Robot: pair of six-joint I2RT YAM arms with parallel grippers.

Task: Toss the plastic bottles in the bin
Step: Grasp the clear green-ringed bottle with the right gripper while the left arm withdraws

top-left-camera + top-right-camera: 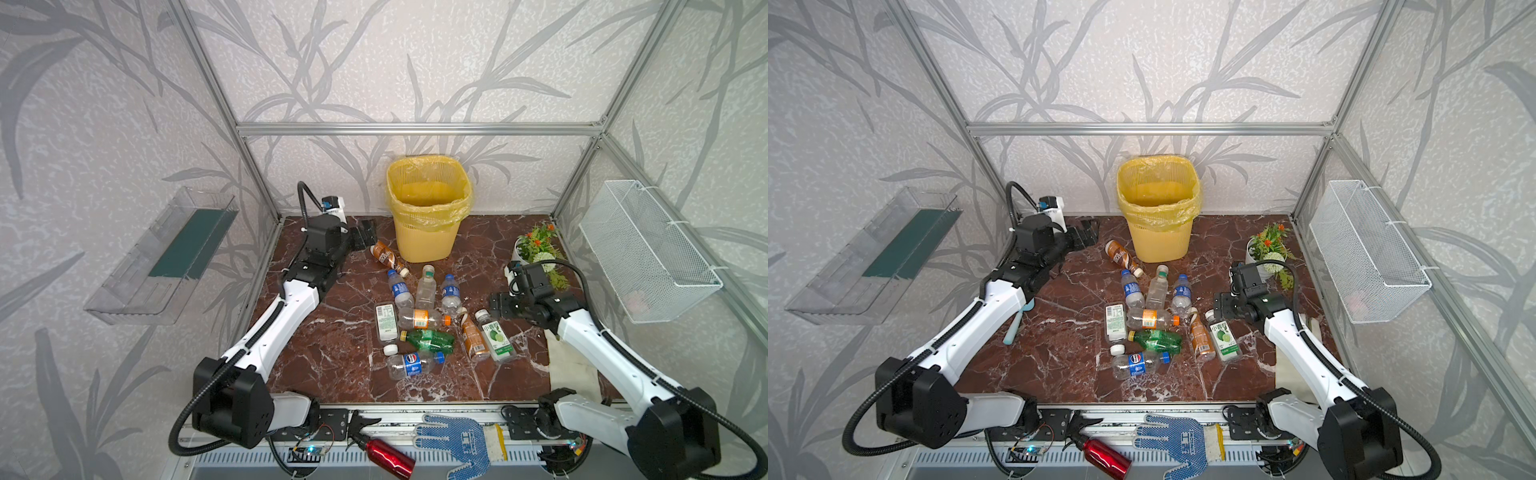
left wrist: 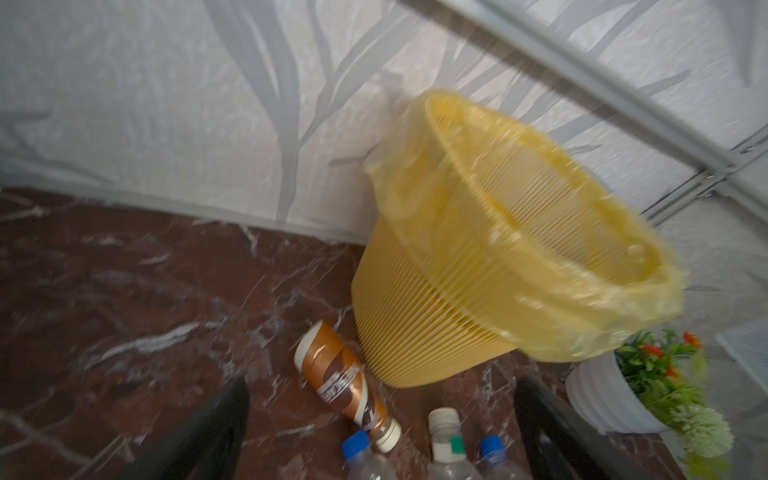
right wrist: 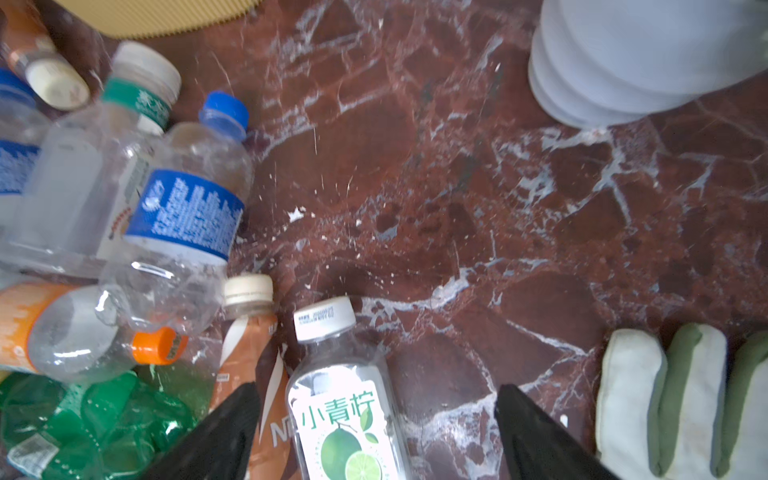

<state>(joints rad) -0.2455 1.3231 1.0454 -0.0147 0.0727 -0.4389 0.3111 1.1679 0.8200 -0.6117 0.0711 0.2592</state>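
**A:** What sort of place is it?
**B:** A dark red marble-patterned tabletop (image 1: 324, 357), boxed in by walls (image 1: 374, 75) papered with grey leaves. The bin (image 1: 419, 245) stands upright at the back wall.

**A:** And the left gripper?
**B:** The left gripper (image 1: 366, 233) hangs above the table with its fingers spread wide and nothing between them. The bin is just ahead of it, off to its right. In the wrist view, a brown-swirl bottle (image 2: 345, 382) lies on its side in front of the fingertips, close to the bin's foot.

**A:** The right one?
**B:** The right gripper (image 3: 376, 390) is low over the table, jaws apart. A lime-label bottle (image 3: 345, 399) with a white cap lies between its fingers, cap pointing away from the wrist. I cannot tell whether either finger touches it.

**A:** The other plastic bottles?
**B:** The plastic bottles (image 1: 419, 320) lie heaped on the tabletop to that gripper's left, between the two grippers. There are clear ones with blue labels, one with an orange cap and a crumpled green one.

**A:** Anything else near it?
**B:** A white plant pot (image 3: 623, 62) sits ahead and to its right. A work glove (image 3: 665, 395) lies just beside its right finger.
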